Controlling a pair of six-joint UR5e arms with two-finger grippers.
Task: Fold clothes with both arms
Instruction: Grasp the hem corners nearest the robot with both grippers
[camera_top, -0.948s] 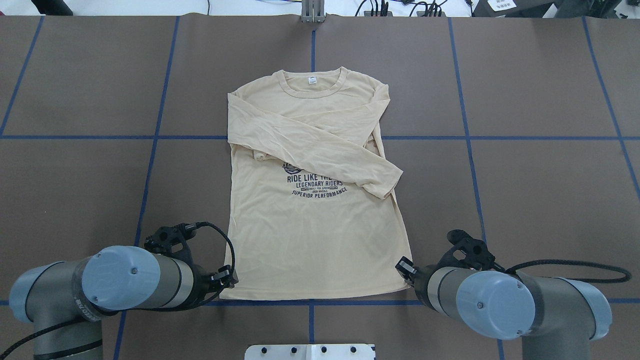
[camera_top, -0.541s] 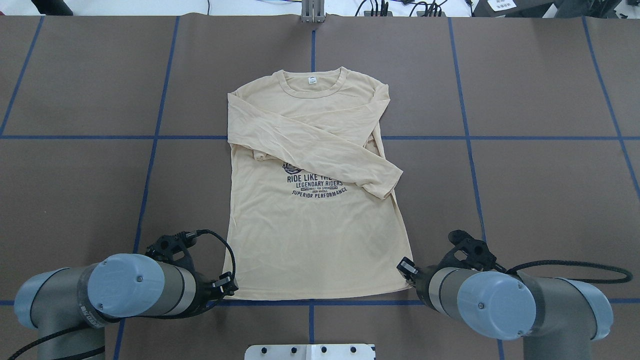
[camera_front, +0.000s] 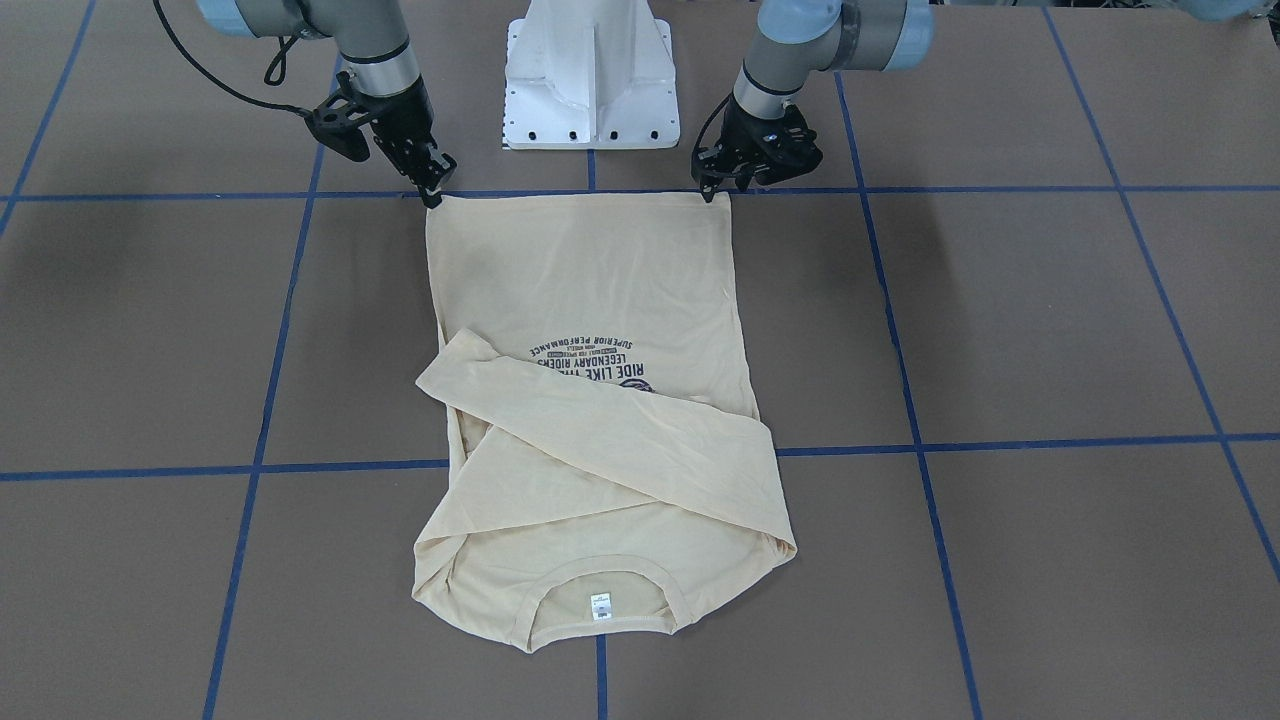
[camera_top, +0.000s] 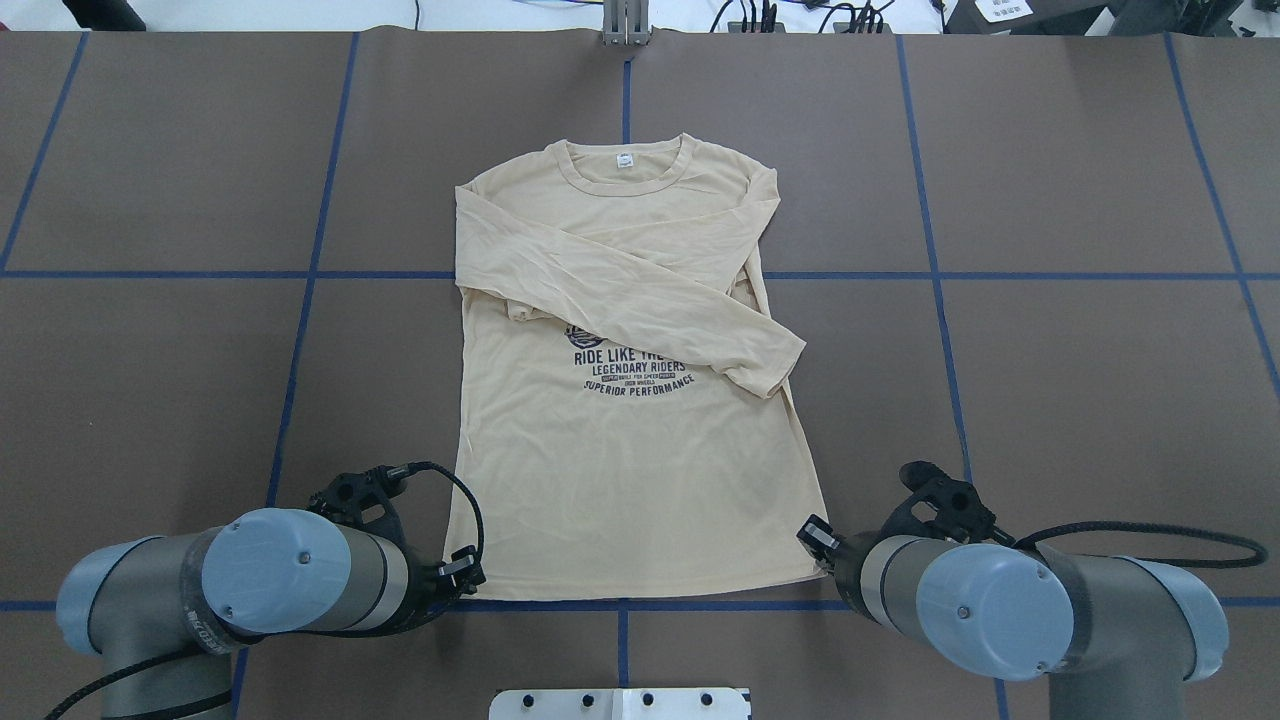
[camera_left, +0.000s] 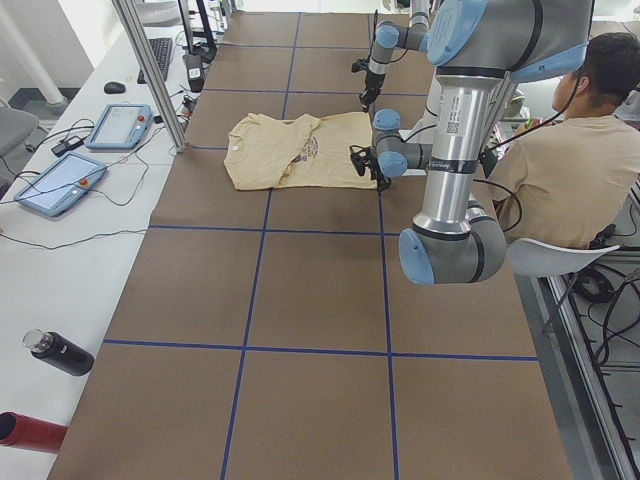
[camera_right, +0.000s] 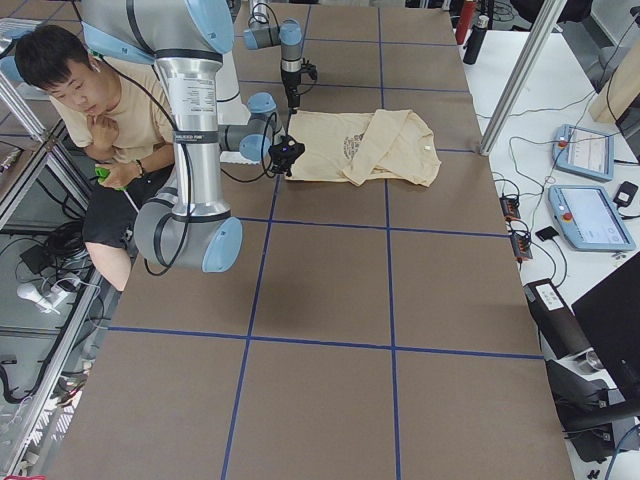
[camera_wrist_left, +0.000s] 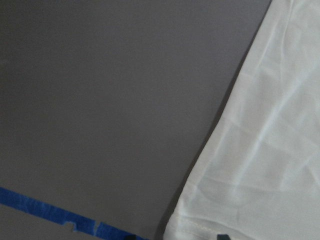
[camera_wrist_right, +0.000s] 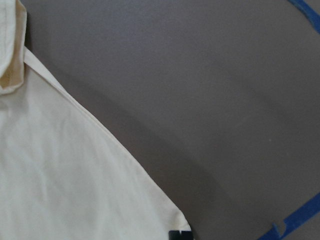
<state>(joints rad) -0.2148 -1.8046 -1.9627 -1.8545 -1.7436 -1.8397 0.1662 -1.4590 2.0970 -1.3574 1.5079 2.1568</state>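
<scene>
At the T-shirt (camera_front: 590, 290) hem corners, table (camera_front: 1000, 320) beyond, sit left pincer (camera_front: 712, 190) and right pincer (camera_front: 435, 192), left partly open, right shut

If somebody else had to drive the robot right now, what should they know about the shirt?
Left gripper: down at the T-shirt's hem corner on its side. It is partly open; cannot tell whether it is closing.
Right gripper: at the other hem corner. It is shut.
T-shirt: flat on the table, print up, collar on the far side from the robot.
Done: both sleeves are folded across the chest.
Left: make sure both corners are gripped, then probably carry the hem up toward the collar.
</scene>
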